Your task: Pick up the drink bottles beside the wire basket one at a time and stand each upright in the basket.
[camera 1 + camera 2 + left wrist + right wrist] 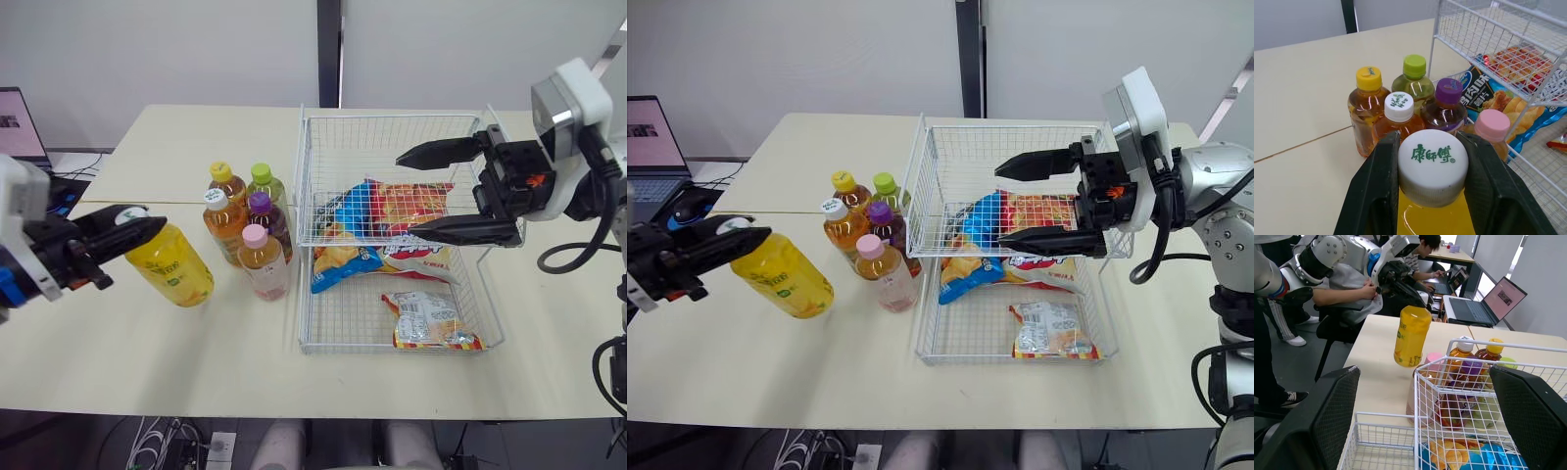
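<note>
My left gripper (137,227) is shut on the white cap of a large yellow drink bottle (178,265), which hangs tilted just off the table, left of the other bottles. In the left wrist view the two fingers (1376,171) press both sides of the cap (1433,161). Several small bottles (247,220) with yellow, green, white, purple and pink caps stand upright beside the wire basket (392,121). My right gripper (436,192) hovers open over the basket's middle, holding nothing.
Snack bags (392,211) lie in the basket, one smaller bag (431,318) at its near end. A laptop (15,127) sits off the table's far left. People are beyond the table's left side.
</note>
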Controlling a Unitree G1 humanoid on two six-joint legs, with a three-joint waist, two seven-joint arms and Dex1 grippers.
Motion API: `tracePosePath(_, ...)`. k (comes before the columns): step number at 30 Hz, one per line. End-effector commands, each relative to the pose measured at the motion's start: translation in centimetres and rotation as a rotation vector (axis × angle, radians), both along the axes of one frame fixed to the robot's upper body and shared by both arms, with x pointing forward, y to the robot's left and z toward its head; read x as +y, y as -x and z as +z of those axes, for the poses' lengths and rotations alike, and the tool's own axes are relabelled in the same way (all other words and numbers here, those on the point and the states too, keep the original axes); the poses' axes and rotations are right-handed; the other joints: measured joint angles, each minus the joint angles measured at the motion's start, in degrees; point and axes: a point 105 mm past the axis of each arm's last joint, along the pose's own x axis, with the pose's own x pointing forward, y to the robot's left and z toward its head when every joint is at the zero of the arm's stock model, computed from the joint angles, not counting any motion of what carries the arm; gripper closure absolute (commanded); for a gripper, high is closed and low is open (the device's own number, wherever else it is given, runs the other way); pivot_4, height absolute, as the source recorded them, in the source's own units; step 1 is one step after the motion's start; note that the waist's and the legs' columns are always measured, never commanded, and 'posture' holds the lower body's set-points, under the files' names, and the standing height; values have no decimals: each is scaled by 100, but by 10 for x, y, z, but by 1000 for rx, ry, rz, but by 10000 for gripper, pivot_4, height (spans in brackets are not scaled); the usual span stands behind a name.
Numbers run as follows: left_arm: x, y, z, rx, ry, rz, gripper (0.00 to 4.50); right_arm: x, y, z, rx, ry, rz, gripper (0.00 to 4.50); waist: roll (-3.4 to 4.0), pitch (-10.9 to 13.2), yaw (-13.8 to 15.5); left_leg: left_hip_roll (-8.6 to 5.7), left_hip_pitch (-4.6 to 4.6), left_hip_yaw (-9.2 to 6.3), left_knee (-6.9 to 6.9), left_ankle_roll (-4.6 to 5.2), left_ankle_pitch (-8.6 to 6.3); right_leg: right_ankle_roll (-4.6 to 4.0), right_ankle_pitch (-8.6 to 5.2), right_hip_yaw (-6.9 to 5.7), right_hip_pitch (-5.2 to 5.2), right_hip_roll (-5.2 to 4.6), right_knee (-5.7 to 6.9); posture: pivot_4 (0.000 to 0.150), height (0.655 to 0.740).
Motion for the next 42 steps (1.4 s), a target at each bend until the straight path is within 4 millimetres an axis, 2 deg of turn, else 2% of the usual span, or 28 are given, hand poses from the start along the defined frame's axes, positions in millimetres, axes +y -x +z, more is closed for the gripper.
tracePosePath(1,4,8,33,-84,3,-28,31385,-2,10,11,-51,-9,6,0,0,0,-2,1,0,0,-1,0,0,0,0,0,-1,0,-1,1500,7400)
tracePosePath(9,11,5,72,-142,-44,-79,31385,-9,8,16,-85,-15,-40,0,1,2,-22,5,-4,4,-8,-2,-2,0,0,0,-7,4,-8,1500,7400)
tracePosePath(16,-5,-3,115,-195,-81,-221,31385,-35,13,25,-146,4,-132,0,-2,2,-3,-2,-62,20,4,-3,-1,10,9,-2,-59,8,-9,1500,7400)
tracePosePath(19,-18,-10,133,-242,-78,-300,31385,-44,17,26,-128,18,-173,0,-10,8,-17,-8,-81,31,12,-4,-1,10,10,7,-88,6,34,1500,7400)
tracePosePath(26,-57,-40,173,-285,-62,-491,31385,-46,25,19,-92,12,-226,0,-20,14,-72,-6,-84,27,30,-4,2,10,8,-1,-85,19,62,1500,7400)
tracePosePath(33,-110,-61,203,-344,-72,-692,31385,-53,31,20,-92,-22,-303,0,-35,26,-156,-8,-94,25,36,-3,2,11,8,-2,-90,16,62,1500,7400)
tracePosePath(37,-136,-65,211,-361,-96,-781,31385,-56,34,21,-95,-32,-334,0,-37,36,-192,-7,-100,29,37,-3,2,13,7,0,-96,16,61,1500,7400)
tracePosePath(42,-185,-83,197,-355,-138,-878,31385,-67,31,25,-129,-53,-427,0,-41,42,-149,-8,-100,27,47,-2,2,15,6,-1,-94,14,66,1500,7400)
